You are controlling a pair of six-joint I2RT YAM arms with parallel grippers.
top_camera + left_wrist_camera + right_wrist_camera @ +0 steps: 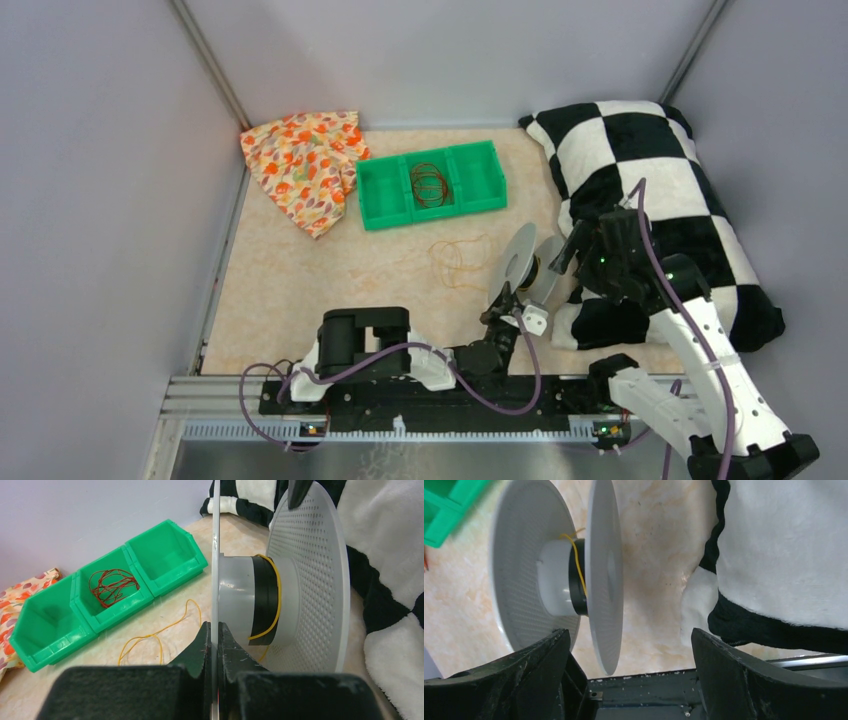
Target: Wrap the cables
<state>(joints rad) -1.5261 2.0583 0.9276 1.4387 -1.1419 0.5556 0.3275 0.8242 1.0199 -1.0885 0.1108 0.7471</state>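
The grey round spool stands on edge above the table, its hub banded in black. My left gripper is shut on the rim of its thin left flange; in the left wrist view the gripper has both jaws pressed flat on that flange. A strand of the yellow cable lies round the spool's hub, and the rest lies in loose loops on the table. My right gripper is open beside the spool's right flange. In the right wrist view the right gripper holds nothing, and the spool lies between its jaws, nearer the left one.
A green three-compartment bin stands at the back, with a coil of red wire in its middle compartment. A patterned orange cloth lies at the back left. A black-and-white checkered blanket fills the right side, close to my right arm.
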